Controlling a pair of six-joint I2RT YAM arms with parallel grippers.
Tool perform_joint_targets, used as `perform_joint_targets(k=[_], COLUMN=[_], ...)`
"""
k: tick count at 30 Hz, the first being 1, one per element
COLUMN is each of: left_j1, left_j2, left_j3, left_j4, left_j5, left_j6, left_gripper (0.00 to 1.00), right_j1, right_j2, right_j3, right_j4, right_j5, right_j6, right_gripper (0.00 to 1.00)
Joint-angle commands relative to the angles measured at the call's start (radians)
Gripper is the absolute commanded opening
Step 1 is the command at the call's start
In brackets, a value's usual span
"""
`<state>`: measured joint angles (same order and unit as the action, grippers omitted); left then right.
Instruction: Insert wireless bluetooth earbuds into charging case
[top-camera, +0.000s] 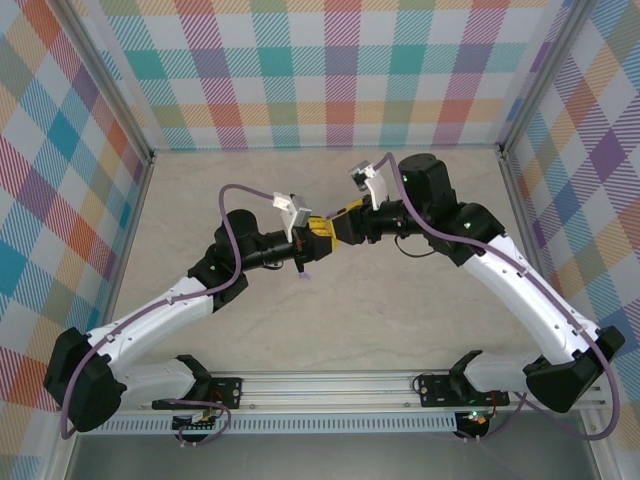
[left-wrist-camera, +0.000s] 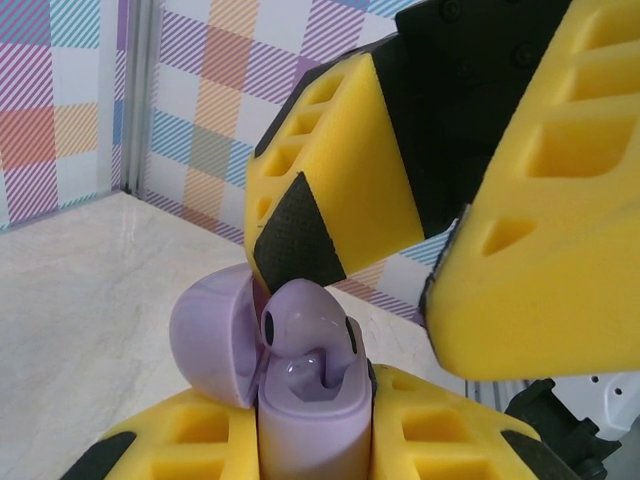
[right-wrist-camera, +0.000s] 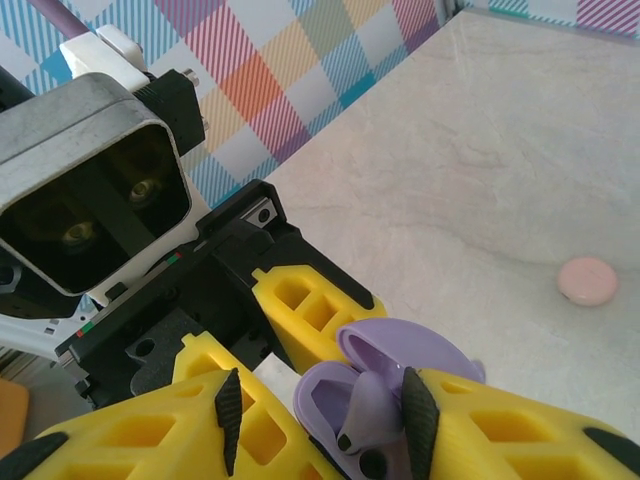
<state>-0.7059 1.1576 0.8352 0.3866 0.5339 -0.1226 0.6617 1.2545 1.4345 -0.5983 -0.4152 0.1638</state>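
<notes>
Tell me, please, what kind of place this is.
Probably a robot test cell: plaid panel walls enclose a marble-look tabletop, and the left arm and right arm stand on a metal rail.

A salmon-pink round disc (right-wrist-camera: 587, 281) lies flat on the pale, marble-patterned desk (top-camera: 400, 320), with bare surface all around it. Pastel plaid walls (top-camera: 340, 70) enclose the desk on three sides, joined at a metal corner post (left-wrist-camera: 135, 100). A slotted aluminium rail (top-camera: 330, 385) runs along the near edge.
</notes>
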Motion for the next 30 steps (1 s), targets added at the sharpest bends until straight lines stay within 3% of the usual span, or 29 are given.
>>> perform_joint_targets(k=[1,7,20,30], left_j1=[-0.016,-0.016,-0.016,-0.016], left_j2=[0.001,0.002,-0.010,-0.013], left_j3=[0.041,0.042,0.041,0.043], left_j4=[0.018,0.004,-0.005,0.008], left_j5=[0.026,0.034,-0.001,0.020], left_j6=[0.006,0.011,0.014,0.007], left_gripper=[0.03,0.03,0.03,0.03], right_j1=[0.002,0.002,0.001,0.001], right_j2=[-0.033,-0.042,-0.053,-0.029], right_j3=[-0.016,-0.025,-0.035,-0.039], right_j4=[0.030,0.046,0.020,-0.005], right_j5=[0.061,0.056,0.084,0.070], right_j6=[-0.003,0.000,0.000,-0.006], right_gripper=[0.49,0.49,0.19,0.10])
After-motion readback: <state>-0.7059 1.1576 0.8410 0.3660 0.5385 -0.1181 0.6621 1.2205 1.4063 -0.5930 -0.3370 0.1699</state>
